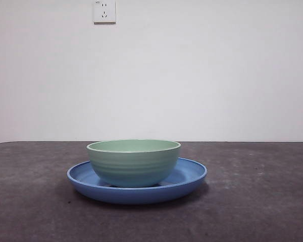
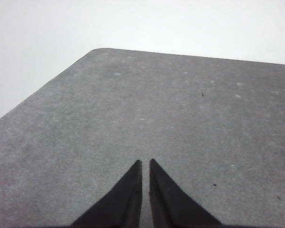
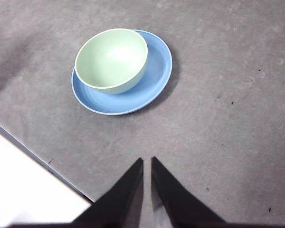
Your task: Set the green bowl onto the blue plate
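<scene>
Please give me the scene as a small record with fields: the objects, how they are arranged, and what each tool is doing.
bowl: green bowl, upright, looks empty
plate: blue plate, flat on the grey table
relation: bowl rests on the plate, off centre, toward one side
left tool: closed, above bare table, holds nothing
right tool: closed, apart from the bowl and plate, holds nothing
background: white wall with a power socket
task state: bowl appears placed

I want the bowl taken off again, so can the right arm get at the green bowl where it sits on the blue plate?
Probably yes. The green bowl sits open on the blue plate, with bare table between it and the right gripper; its jaws would need opening.
</scene>
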Robot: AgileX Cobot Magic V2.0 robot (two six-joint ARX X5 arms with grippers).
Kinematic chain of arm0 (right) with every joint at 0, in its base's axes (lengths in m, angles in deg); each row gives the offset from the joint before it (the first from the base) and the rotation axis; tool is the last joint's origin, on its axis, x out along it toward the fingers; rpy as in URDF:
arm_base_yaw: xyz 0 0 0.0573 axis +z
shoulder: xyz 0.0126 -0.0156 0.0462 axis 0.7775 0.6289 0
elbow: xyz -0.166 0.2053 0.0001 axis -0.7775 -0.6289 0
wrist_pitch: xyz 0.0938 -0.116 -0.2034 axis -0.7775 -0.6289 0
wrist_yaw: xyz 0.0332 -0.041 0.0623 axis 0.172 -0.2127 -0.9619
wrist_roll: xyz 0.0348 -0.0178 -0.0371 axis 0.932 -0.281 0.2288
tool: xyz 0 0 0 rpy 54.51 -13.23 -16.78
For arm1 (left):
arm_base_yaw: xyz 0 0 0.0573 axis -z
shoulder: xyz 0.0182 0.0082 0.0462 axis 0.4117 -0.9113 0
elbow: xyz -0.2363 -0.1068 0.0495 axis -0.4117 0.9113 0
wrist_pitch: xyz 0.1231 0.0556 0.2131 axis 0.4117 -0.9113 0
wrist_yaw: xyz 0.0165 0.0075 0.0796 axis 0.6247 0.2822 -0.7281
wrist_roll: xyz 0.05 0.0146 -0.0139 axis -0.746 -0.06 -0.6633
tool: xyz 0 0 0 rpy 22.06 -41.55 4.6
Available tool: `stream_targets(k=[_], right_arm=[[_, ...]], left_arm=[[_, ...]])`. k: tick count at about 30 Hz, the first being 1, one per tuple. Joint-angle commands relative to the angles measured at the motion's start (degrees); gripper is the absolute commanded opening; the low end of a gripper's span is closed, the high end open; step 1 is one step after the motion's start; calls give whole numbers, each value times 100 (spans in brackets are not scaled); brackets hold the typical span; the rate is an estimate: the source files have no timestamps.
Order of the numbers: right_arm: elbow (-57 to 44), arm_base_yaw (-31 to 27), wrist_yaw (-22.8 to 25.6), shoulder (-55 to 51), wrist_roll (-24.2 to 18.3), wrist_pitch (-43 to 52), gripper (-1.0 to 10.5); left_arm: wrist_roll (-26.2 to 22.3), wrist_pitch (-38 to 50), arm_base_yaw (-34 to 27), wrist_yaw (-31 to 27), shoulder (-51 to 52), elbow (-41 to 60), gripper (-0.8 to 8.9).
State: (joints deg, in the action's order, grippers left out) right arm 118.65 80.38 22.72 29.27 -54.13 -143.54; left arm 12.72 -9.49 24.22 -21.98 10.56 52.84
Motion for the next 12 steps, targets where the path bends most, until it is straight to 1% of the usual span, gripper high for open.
stream_targets(k=[1, 10, 11, 12], right_arm=[[48, 44, 2, 13, -31, 57, 24], [46, -24, 7, -15, -81, 50, 24], [46, -144, 50, -83, -374, 109, 24], [39, -282, 63, -122, -579, 199, 24]], left_arm=[[33, -37, 11, -28, 7, 116, 27], [35, -37, 11, -28, 7, 116, 27], [35, -37, 11, -26, 7, 116, 27], [35, -37, 11, -26, 7, 116, 27]])
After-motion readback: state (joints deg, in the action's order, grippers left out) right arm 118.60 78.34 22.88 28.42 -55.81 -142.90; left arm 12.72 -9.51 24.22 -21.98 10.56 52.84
